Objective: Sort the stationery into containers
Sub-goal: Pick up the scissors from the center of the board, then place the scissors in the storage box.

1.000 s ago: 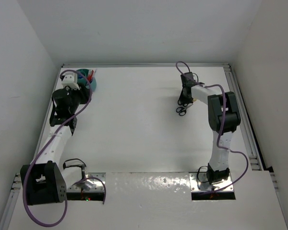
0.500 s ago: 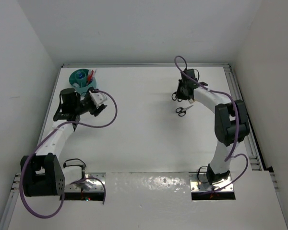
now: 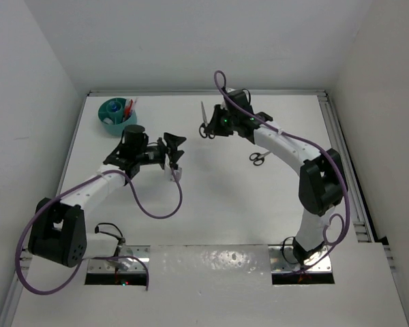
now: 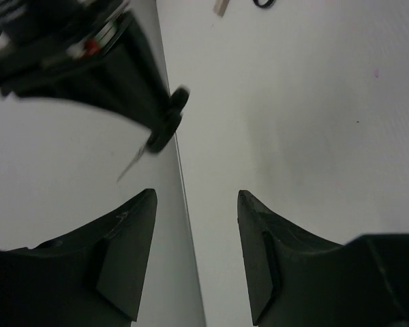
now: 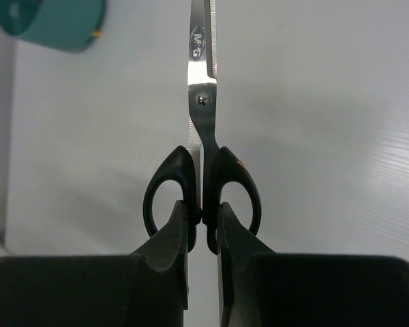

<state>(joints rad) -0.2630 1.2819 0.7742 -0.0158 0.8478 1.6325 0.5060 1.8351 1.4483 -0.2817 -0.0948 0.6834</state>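
Right claw is pinched narrow on the held scissors, its fingers pressing on the black handles where the two loops meet. The right wrist view alone shows the blades closed, pointing straight away from the camera, with a rivet and printed lettering on the steel. Beyond the blade tip, in that view's upper left corner, the teal organiser stands on the white worktop. Its compartments cannot be seen from this side.

Left claw stands wide, with nothing between its dark fingers. Only the left wrist view looks across at the other arm, a blurred dark shape at upper left with a thin blade sticking out of it. Farther off, cut by the top edge, the handle of the loose scissors lies near a small beige block; no other view shows that block.

From above, both claws hang over the middle of the worktop, near each other but apart. The loose scissors lie flat just left of the right forearm. The organiser sits well apart in the far left corner, its dividers visible only here, with a red pen leaning in its right side; which compartment I cannot tell
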